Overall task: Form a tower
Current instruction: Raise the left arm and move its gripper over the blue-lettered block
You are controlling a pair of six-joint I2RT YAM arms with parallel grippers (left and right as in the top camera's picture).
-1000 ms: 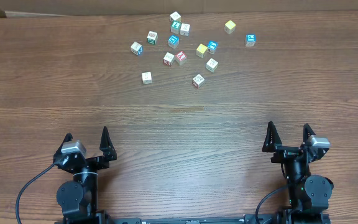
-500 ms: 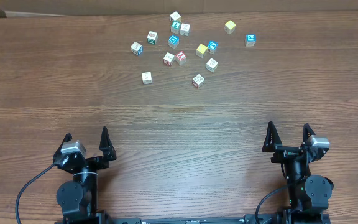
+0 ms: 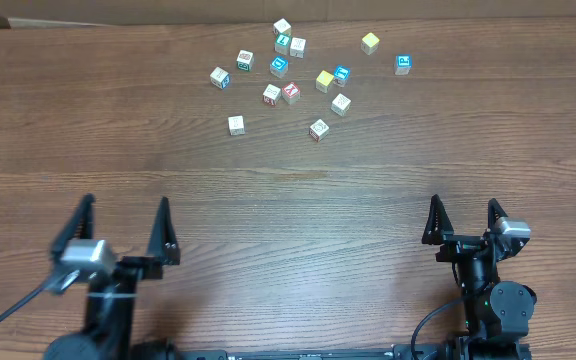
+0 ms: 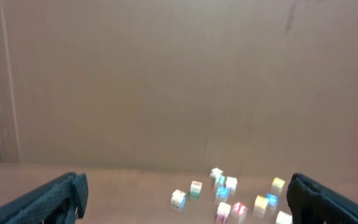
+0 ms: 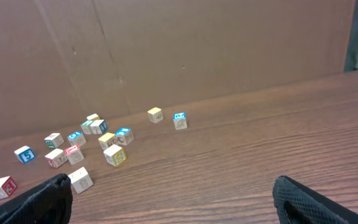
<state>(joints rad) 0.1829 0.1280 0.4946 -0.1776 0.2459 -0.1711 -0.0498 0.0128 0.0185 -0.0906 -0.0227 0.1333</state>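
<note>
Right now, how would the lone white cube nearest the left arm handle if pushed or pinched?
The white cube looks like rigid wood, so probably firm to pinch. Its flat faces suggest it would slide, not roll. It is small, so probably light and easily knocked.

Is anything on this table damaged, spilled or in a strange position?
Nothing stands out. The letter cubes lie loose at mixed angles toward the far side of the table; none looks broken.

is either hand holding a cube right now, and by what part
Nothing is held. The left hand and right hand are both open and empty, far from the cubes.
</note>
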